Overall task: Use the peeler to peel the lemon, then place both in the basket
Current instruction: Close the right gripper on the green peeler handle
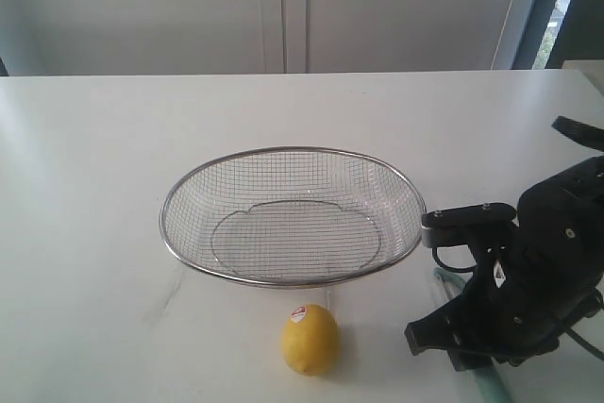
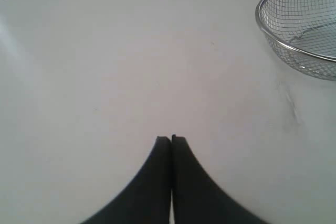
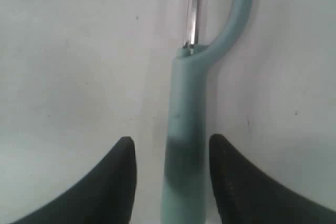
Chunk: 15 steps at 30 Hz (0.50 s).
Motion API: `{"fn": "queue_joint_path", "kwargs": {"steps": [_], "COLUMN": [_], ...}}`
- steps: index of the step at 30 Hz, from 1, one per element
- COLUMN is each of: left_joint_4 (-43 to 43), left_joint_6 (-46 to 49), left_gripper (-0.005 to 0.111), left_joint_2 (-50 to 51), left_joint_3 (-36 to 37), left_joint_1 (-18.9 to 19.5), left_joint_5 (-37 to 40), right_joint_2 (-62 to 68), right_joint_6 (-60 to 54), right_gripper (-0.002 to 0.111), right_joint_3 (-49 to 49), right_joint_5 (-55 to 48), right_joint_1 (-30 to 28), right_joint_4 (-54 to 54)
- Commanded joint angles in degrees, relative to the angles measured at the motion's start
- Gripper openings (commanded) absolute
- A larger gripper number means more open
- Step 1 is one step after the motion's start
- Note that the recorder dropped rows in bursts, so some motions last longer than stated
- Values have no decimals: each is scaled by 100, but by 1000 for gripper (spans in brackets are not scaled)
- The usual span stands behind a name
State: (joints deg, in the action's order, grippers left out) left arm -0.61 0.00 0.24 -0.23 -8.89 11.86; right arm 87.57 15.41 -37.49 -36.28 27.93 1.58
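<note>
Your peeler [image 3: 184,145] lies flat on the tabletop [image 1: 85,195], its handle running straight between the fingers of the right end effector [image 3: 172,141]. Those fingers stand apart on either side of the handle and, as far as the wrist view shows, do not touch it. That straddle looks like the set-up for a pinch across the handle, leaving the loop head and blade free ahead. The lemon [image 1: 310,338] sits alone, sticker up, near the front rim of the basket [image 1: 283,281] but not touching it, with bare tabletop between it and the right arm. The basket holds the middle with nothing in it. Your left end effector [image 2: 171,140] has its fingers pressed together over open tabletop, well apart from the basket. When you lift, I judge the basket rim to be the nearest thing to catch; the room toward the lemon is open
</note>
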Motion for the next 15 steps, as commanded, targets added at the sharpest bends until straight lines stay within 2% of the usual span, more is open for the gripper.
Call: {"fn": "queue_joint_path", "kwargs": {"steps": [1,15], "left_joint_4": [-61,-61], "left_joint_6": [0,0], "left_gripper": [0,0], "left_joint_2": [-24,-24], "left_joint_3": [23,23], "left_joint_1": [-47,-47], "left_joint_5": [17,17], "right_joint_2": [0,0], "right_joint_6": [45,93], "right_gripper": [42,42], "right_joint_3": [73,96], "right_joint_5": [100,49], "right_joint_1": [-56,-56], "right_joint_4": [70,92]}}
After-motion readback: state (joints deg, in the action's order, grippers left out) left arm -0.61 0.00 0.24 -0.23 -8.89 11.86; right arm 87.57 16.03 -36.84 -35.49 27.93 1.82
